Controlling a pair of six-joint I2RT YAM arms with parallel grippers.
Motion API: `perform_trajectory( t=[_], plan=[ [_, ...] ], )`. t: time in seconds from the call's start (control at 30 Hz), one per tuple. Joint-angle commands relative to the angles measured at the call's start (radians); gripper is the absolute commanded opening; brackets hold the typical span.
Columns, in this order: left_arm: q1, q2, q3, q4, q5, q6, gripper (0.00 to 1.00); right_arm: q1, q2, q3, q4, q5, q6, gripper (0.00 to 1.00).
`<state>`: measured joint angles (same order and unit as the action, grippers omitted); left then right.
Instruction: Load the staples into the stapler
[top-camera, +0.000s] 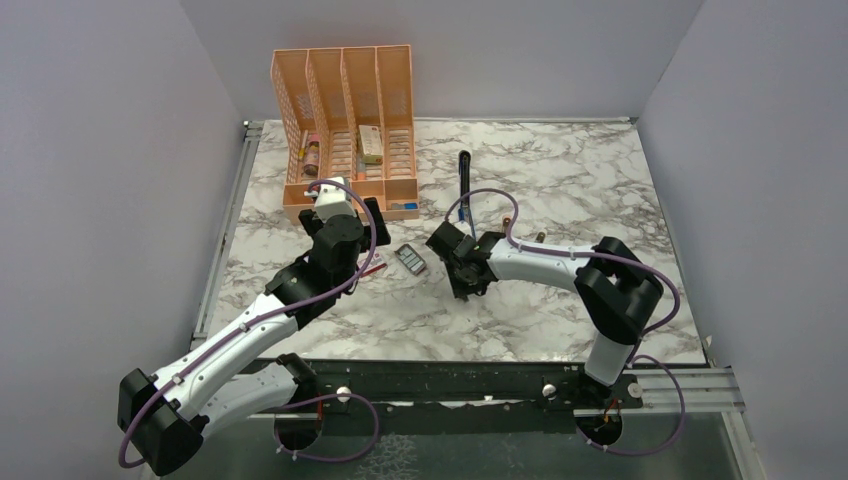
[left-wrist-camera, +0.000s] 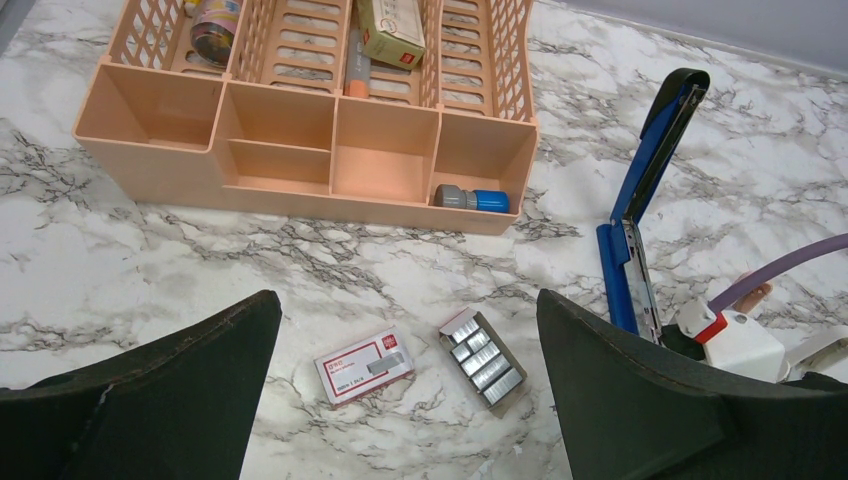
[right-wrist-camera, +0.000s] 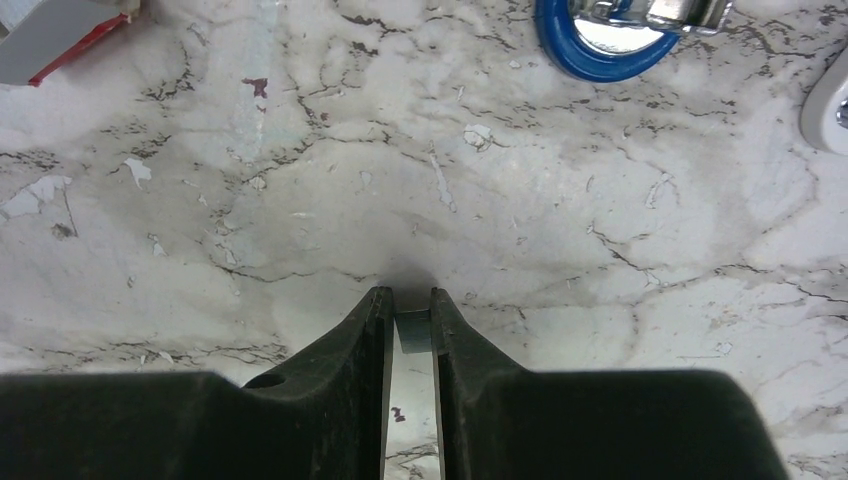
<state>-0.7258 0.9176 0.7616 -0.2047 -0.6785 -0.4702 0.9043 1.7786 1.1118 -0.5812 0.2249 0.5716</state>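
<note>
**Right gripper (right-wrist-camera: 410, 300) clamped on a staple strip (right-wrist-camera: 413, 333); left gripper (left-wrist-camera: 407, 300) wide apart over the staples**

The right gripper's two black fingers stand close together. Just behind their tips a small silvery-grey staple strip sits in the narrow gap, touching a finger on each side. The marble table (right-wrist-camera: 500, 200) lies right beneath the tips, darkened by their shadow; whether the strip touches the surface cannot be told. Farther ahead and to the right, at the top edge of the right wrist view, shows a rounded blue end with bright metal inside.

The left gripper's fingers are spread wide with nothing between them. Just ahead, framed between the fingers, two things lie on the marble. A red-and-white box (left-wrist-camera: 365, 364) lies toward the left finger. A tray of staples (left-wrist-camera: 483, 360) lies toward the right finger, its grey strips side by side, near the box but not touching it.

Ahead and to the right of the left gripper lies the stapler (left-wrist-camera: 650, 160), swung open. Its blue channel is flat on the table just beside the right finger, and its black-backed top arm reaches away.

Farthest ahead stands an orange organizer (left-wrist-camera: 300, 190), with a small grey-and-blue item (left-wrist-camera: 472, 198) in its front right compartment.
</note>
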Motion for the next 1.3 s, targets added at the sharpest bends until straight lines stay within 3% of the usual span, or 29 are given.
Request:
perform_trajectory(
  t=[0.0,0.57,1.27],
  plan=[
    [0.002,-0.002,0.002,0.019,0.012,0.004,0.99,-0.011,-0.044,0.017,-0.012,0.076,0.019,0.24],
    [0.002,0.028,0.018,0.025,0.033,0.010,0.99,-0.261,-0.236,-0.058,0.107,0.244,0.049,0.25],
    [0.002,0.040,0.015,0.023,0.030,0.010,0.99,-0.352,-0.107,-0.059,0.210,0.269,0.118,0.25]
  ],
)
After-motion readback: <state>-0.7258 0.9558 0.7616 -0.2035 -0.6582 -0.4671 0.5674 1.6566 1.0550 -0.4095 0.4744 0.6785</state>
